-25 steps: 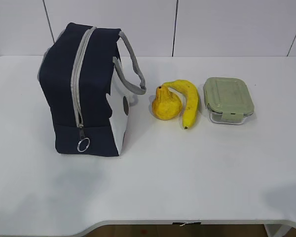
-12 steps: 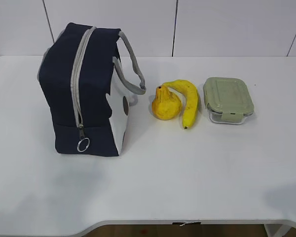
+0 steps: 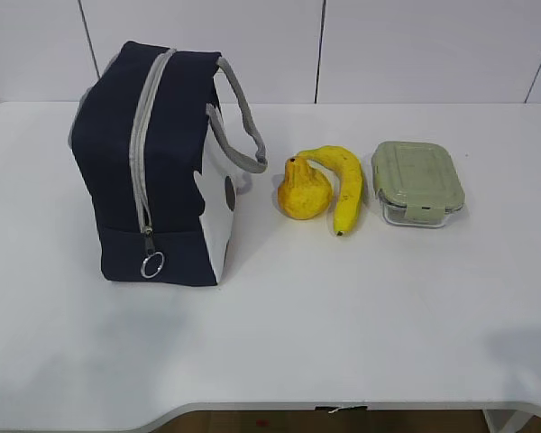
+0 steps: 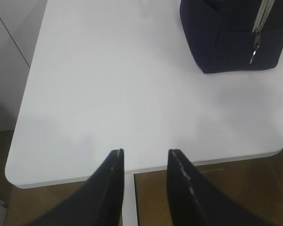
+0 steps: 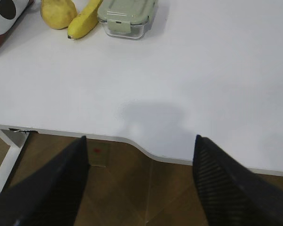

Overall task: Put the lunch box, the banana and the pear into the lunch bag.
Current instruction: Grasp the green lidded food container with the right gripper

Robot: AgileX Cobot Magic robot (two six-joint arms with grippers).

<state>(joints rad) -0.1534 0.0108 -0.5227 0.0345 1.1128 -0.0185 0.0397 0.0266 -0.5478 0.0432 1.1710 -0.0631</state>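
The navy lunch bag (image 3: 153, 171) stands on the left of the white table (image 3: 343, 307), its grey zipper closed with a ring pull at the bottom; its corner shows in the left wrist view (image 4: 236, 33). The pear (image 3: 304, 189), the banana (image 3: 344, 185) and the lunch box (image 3: 417, 180) with green lid lie in a row to its right, and show at the top of the right wrist view: pear (image 5: 58, 12), banana (image 5: 85, 21), lunch box (image 5: 126, 14). My left gripper (image 4: 145, 153) is open over the table's front left edge. My right gripper (image 5: 140, 139) is wide open over the front edge. Both are empty and out of the exterior view.
The table's front edge has a curved cut-out (image 5: 146, 150) with brown floor below. A white wall stands behind the table. A table leg (image 4: 129, 202) shows under the left gripper.
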